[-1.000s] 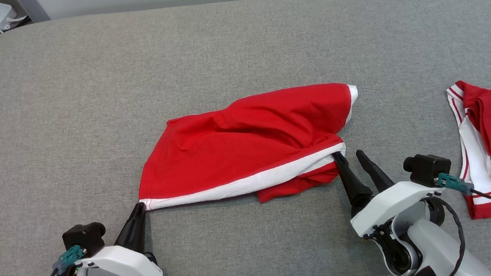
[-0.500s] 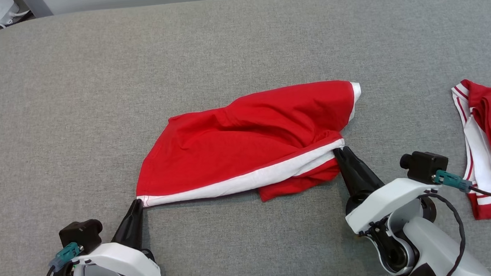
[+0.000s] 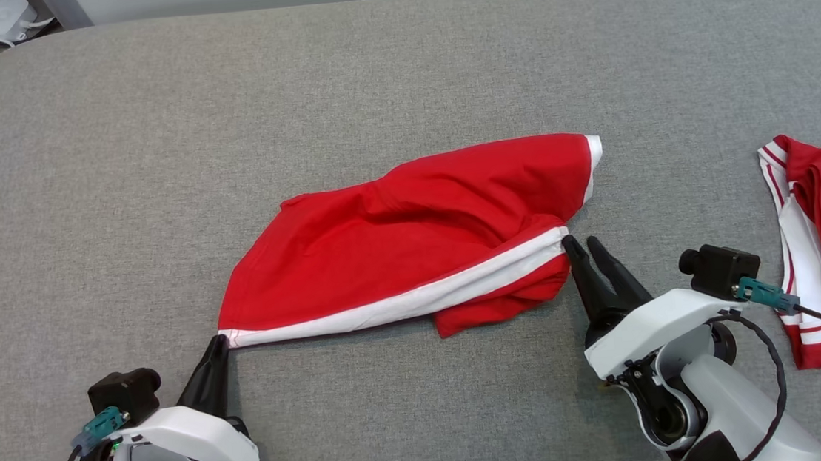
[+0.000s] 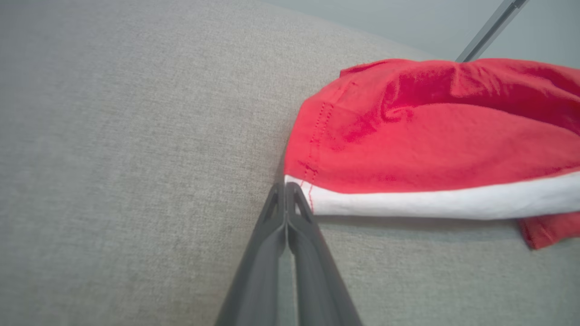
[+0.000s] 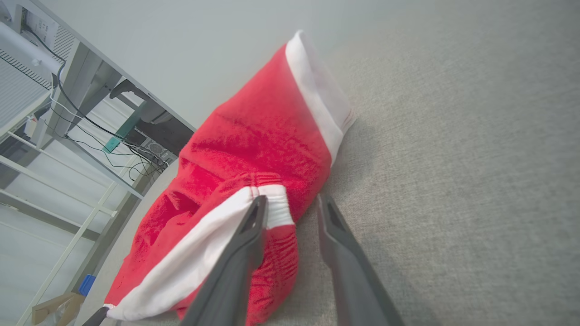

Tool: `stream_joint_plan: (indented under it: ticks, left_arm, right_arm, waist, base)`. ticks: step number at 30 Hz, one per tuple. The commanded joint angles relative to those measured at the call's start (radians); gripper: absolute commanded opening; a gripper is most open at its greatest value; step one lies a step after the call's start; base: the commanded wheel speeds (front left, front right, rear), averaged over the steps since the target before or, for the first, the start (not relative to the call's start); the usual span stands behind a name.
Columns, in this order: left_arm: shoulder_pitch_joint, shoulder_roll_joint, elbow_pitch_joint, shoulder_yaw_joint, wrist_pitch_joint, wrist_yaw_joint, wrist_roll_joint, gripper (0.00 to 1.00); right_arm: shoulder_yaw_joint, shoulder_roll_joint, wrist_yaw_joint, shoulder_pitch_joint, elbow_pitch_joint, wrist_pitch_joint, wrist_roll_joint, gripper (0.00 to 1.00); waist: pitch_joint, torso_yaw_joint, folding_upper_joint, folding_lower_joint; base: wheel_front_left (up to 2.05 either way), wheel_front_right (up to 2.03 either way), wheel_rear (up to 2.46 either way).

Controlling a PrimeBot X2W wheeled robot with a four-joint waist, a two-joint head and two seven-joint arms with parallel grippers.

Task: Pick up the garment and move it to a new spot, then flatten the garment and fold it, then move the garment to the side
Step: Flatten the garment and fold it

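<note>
While the garment (image 3: pixel 411 238) lies rumpled near the middle of the grey surface (image 3: pixel 149 134), the left gripper (image 3: pixel 216 345) pinches its white hem corner and the right gripper (image 3: pixel 583 245) sits, fingers apart, at the hem's other end; flattening looks unfinished, folding and side-placement remain.

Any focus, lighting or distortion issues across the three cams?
Head view: even diffuse light, sharp, no glare, thin soft shadow under the garment. Left wrist view: soft overall, left claw blurred up close. Right wrist view: strong wide-angle tilt, saturated grainy red, right claw out of focus.
</note>
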Motion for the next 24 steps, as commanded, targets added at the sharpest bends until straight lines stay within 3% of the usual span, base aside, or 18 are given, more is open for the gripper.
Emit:
stream_joint_plan:
  ticks: [1,22,23,24]
  left_arm:
    - [-0.038,0.034,-0.009,0.046,-0.006,-0.007,0.003,0.00]
    - [-0.043,0.021,0.006,0.047,-0.006,-0.007,0.021,0.00]
    - [-0.043,0.020,0.006,0.046,-0.006,-0.007,0.021,0.00]
    - [-0.043,0.020,0.006,0.044,-0.006,-0.007,0.021,0.00]
  right_arm:
    - [0.008,0.010,0.000,-0.007,-0.016,-0.012,-0.001,1.00]
    - [0.091,0.002,0.000,-0.043,-0.041,-0.012,0.039,1.00]
    - [0.102,0.000,0.000,-0.046,-0.037,-0.012,0.045,0.99]
    - [0.111,-0.003,0.000,-0.050,-0.034,-0.012,0.051,0.92]
  waist:
    - [0.001,0.003,0.0000,0.0000]
    - [0.004,0.035,0.0000,0.0000]
    - [0.004,0.037,0.0000,0.0000]
    - [0.004,0.039,0.0000,0.0000]
  base:
    - [0.00,0.00,0.00]
    - [0.00,0.00,0.00]
    - [0.00,0.00,0.00]
    - [0.00,0.00,0.00]
